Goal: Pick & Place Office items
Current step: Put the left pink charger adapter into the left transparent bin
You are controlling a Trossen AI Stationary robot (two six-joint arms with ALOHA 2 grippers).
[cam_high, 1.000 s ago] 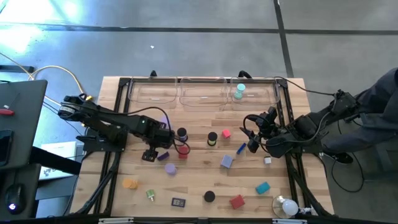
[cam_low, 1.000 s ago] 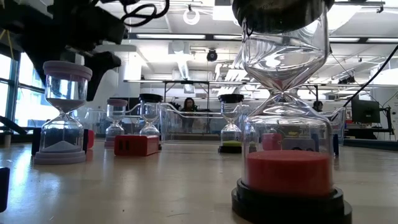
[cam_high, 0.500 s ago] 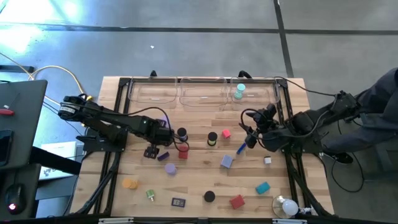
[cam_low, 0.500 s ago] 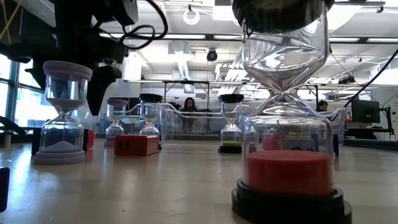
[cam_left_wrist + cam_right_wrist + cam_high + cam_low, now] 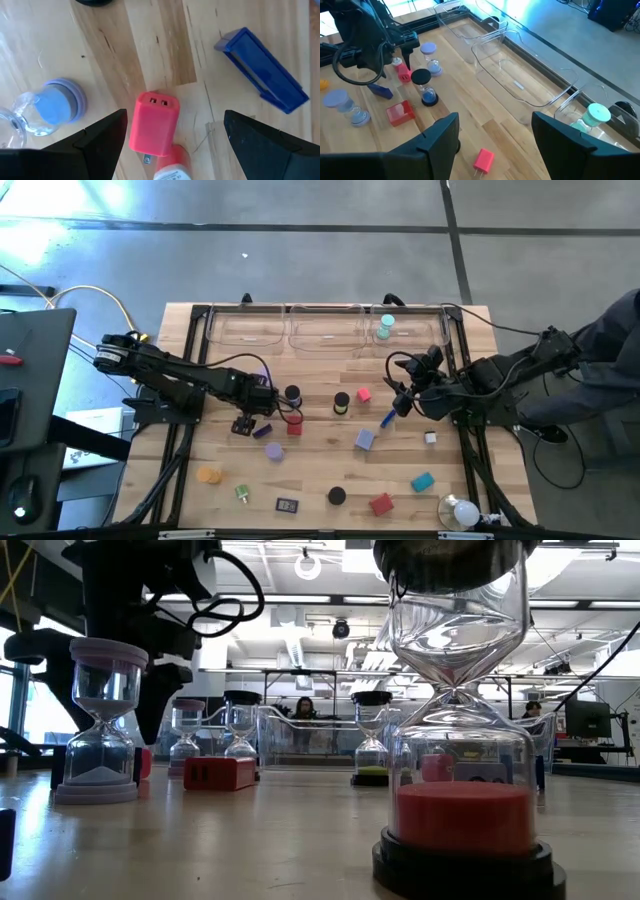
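Note:
My left gripper (image 5: 243, 424) is open and hangs low over the table's left half. In the left wrist view its fingers (image 5: 175, 125) stand on either side of a pink-red block with two slots (image 5: 154, 122), without touching it. A blue stick-like piece (image 5: 265, 70) and a lavender-capped sand timer (image 5: 50, 102) lie close by. My right gripper (image 5: 399, 398) is open and empty, raised over the table's right half near a blue stick (image 5: 387, 418) and a pink block (image 5: 364, 394). The right wrist view (image 5: 495, 120) looks toward the trays.
Three clear trays (image 5: 325, 330) line the far edge; a teal-capped timer (image 5: 385, 327) stands in the right one. Loose pieces are scattered about: black caps (image 5: 337, 496), red block (image 5: 381, 504), teal block (image 5: 421, 481), lavender block (image 5: 365, 440), orange cap (image 5: 208, 475). A white bulb (image 5: 460, 512) sits at the near right.
My left gripper has come down beside the lavender-capped timer and edged toward the far edge. My right gripper has moved a little toward the far edge and the table's left. No piece has moved.

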